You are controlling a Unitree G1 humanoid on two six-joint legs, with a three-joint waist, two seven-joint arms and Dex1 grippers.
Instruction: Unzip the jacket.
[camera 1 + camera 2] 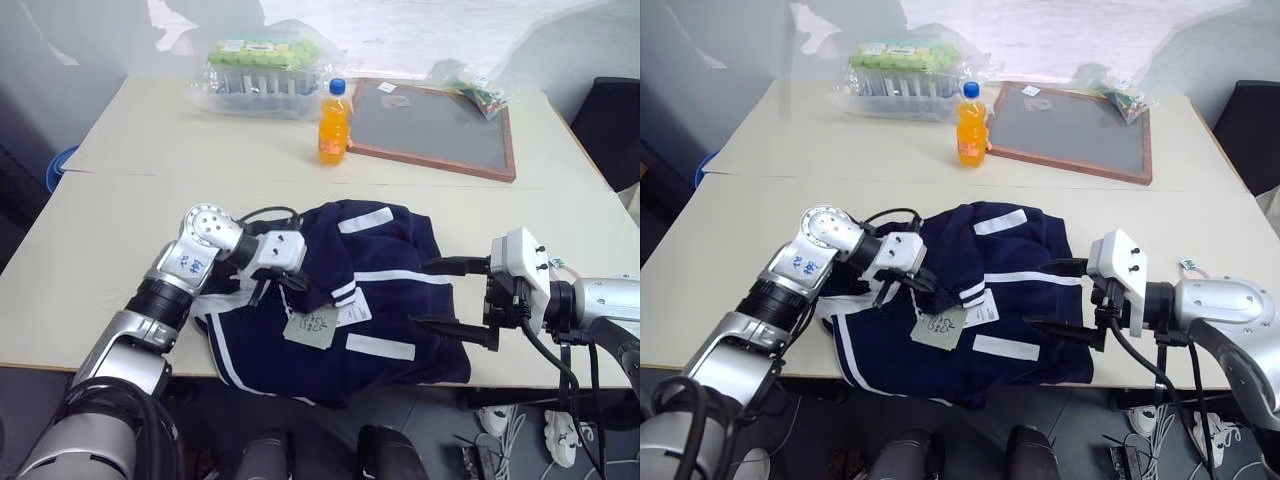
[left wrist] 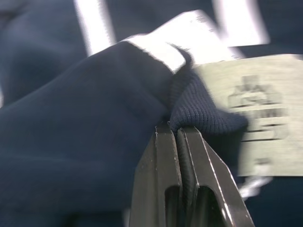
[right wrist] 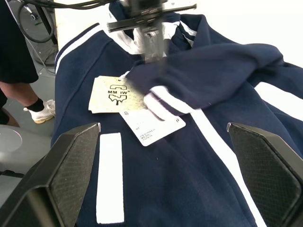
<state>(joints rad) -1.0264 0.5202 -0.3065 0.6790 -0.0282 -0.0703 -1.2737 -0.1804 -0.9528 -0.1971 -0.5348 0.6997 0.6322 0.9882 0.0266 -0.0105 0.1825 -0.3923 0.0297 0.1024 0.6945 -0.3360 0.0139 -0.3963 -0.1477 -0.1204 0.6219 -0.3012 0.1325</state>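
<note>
Head views: pale tabletop (image 1: 110,230), with a second one pushed against its far edge. On the far one stood an orange bottle (image 1: 333,124), a wrapped pack of tubes (image 1: 262,68) and a framed grey board (image 1: 432,125). The jacket (image 1: 385,305) lay crumpled at the near edge of the front tabletop, its lower part hanging over. Paper tags (image 1: 312,327) rested on it near the middle.

The left end effector (image 1: 300,287) sat on the jacket's left part, pressed together on a fold of cloth beside the tags. The right end effector (image 1: 452,297) hovered level at the jacket's right edge, spread wide, holding nothing.

Left wrist view: the fingers (image 2: 163,189) were shut tight on a ribbed navy fold with white trim next to it. A printed tag (image 2: 265,113) lay just behind.

Right wrist view: both fingertips (image 3: 78,163) stood far apart, the jacket between them but untouched. A person's shoe (image 3: 40,111) showed on the floor beside the tabletop.

Risks: the pinch looked like bare cloth, not the zip pull, so pulling would probably just drag the unanchored jacket off the edge. The tags could snag.

Couldn't make out the zip pull or its track in any view; folds hid them. Whether the jacket was fully zipped, can't tell.
</note>
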